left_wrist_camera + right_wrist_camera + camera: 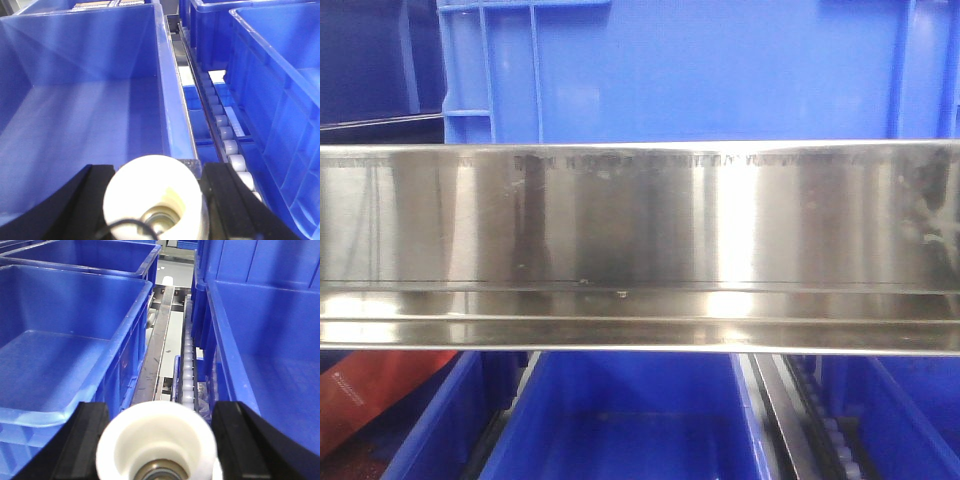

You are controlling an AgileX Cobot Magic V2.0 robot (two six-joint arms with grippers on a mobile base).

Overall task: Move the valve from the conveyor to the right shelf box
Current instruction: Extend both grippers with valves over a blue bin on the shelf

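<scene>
Holding at the shelf, both arms loaded; a roller conveyor track is appearing in both wrist views.

Item 1: left end effector (159, 202). Its jaws are pressing on either side of a white end cap with a metal fitting in its mouth, which I am reading as the left valve (150, 182). It is hanging over the near right corner of a deep blue box (145, 75) that is stretching ahead and to its left. A roller track (222, 132) is running ahead on its right.

Item 2: right end effector (159, 445). It is likewise pinching a white cap, the right valve (155, 432). It is hovering above the gap between a left-side box (120, 355) and a right-side box (260, 340).

Item 3: front view. A steel shelf beam (640, 220) is filling the middle, with an upper blue box (700, 70) and a lower blue box (620, 420). Neither arm is showing.

Status: pick-up and carry are looking done. The release is remaining, after shifting over the box to the right, which is probably the target, though I cannot tell for certain.
</scene>
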